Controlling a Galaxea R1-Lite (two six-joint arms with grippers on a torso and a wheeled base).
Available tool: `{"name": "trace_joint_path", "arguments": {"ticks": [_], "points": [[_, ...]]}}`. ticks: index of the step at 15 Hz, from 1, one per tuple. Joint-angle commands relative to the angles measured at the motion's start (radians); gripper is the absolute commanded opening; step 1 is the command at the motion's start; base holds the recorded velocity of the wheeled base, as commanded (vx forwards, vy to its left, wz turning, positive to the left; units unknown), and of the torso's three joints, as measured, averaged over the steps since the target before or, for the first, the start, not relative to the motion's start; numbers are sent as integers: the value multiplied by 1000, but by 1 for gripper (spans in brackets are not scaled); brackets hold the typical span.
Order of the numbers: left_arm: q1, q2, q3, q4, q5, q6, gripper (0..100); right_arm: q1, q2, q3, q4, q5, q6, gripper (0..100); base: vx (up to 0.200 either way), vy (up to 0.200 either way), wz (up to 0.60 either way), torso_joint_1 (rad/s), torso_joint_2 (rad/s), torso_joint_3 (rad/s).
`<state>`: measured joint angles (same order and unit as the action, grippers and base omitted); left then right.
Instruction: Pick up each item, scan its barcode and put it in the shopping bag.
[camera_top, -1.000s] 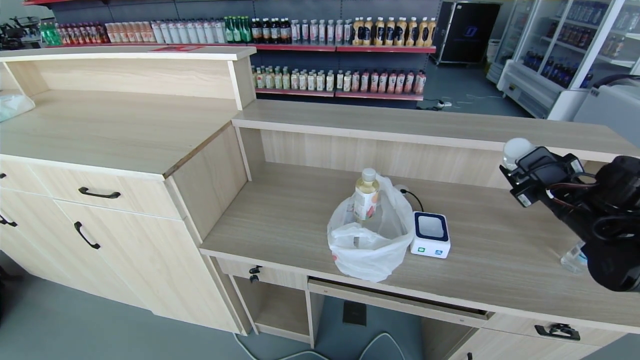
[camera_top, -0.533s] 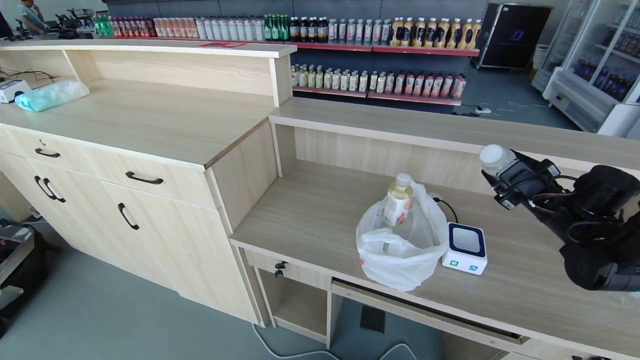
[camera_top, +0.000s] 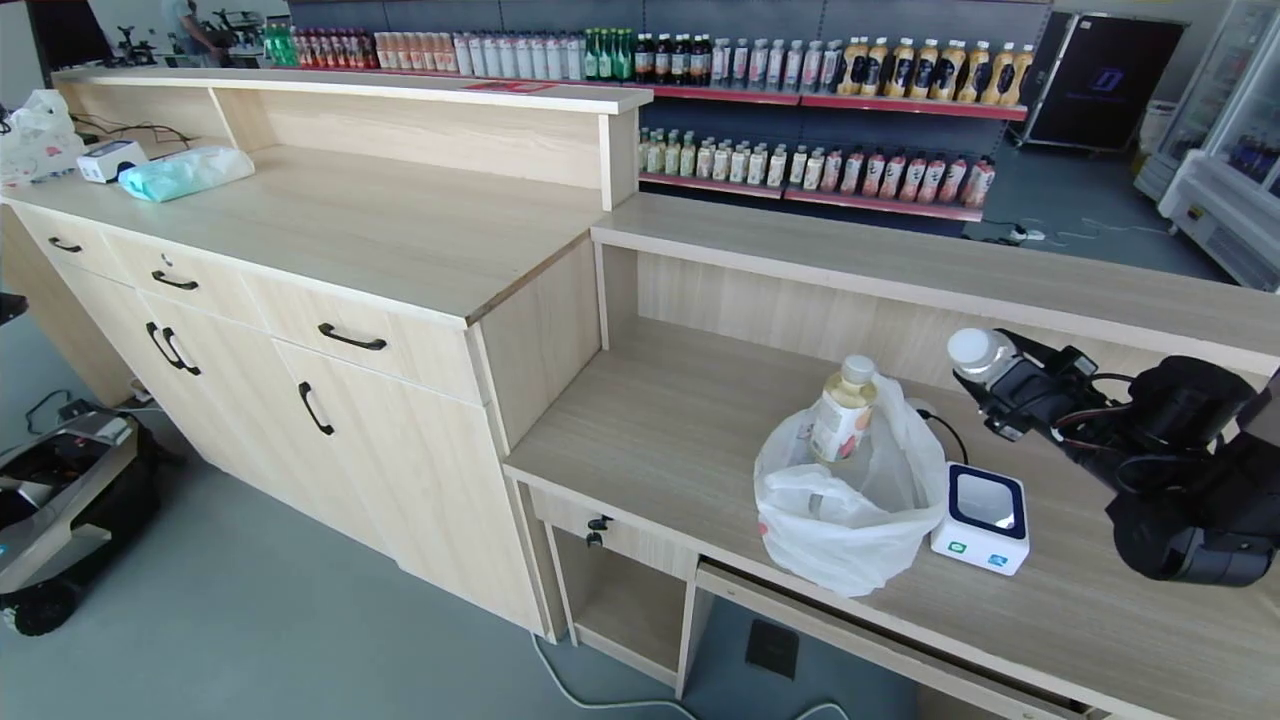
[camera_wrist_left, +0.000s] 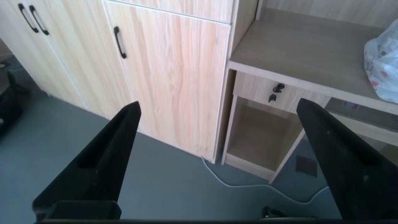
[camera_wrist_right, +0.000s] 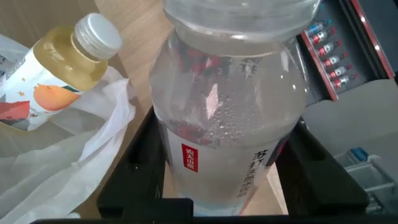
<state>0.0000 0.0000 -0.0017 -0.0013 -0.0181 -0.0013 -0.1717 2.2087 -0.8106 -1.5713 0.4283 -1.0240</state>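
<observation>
Pale wood checkout counter (camera_top: 700, 440) nearest, lower middle of the head frame, with the white shopping bag (camera_top: 850, 520) sitting open on it and a tea bottle (camera_top: 842, 420) already upright inside. Scanner (camera_top: 982, 517) just beside the bag on its right, window facing up.

In front of the counter and higher than its top, left gripper (camera_wrist_left: 217, 106) spread wide over the floor, holding nothing. Just above the scanner in the frame, right gripper (camera_top: 1000, 385) clamped around a clear bottle (camera_top: 975, 352), cap pointing upper left.

Now the change: whole scene sliding right across the frame over the last second, so just a camera swing, no real movement of bag or scanner. Measured against the scanner though, a genuine shift of the clear bottle, from well off to its right to pretty much over it.

Reads as lining up for the scan, so one item bagged and this one mid-step. Can't tell where the barcode faces. Probably needs the label turned toward that window next, then a short hop left into the bag.

Way back, upper frame, shelves (camera_top: 800, 100) of drinks.
</observation>
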Motion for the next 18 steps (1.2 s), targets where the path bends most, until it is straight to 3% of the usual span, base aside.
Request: {"name": "trace_joint_path", "arguments": {"ticks": [1, 8, 18], "points": [[0, 2, 0, 0, 0, -2, 100, -19, 29, 2, 0, 1, -1, 0, 0, 0, 0, 0, 0, 0], [0, 0, 0, 0, 0, 0, 100, -55, 52, 38, 0, 133, -1, 0, 0, 0, 0, 0, 0, 0], [0, 0, 0, 0, 0, 0, 100, -115, 103, 36, 0, 216, -4, 0, 0, 0, 0, 0, 0, 0]]}}
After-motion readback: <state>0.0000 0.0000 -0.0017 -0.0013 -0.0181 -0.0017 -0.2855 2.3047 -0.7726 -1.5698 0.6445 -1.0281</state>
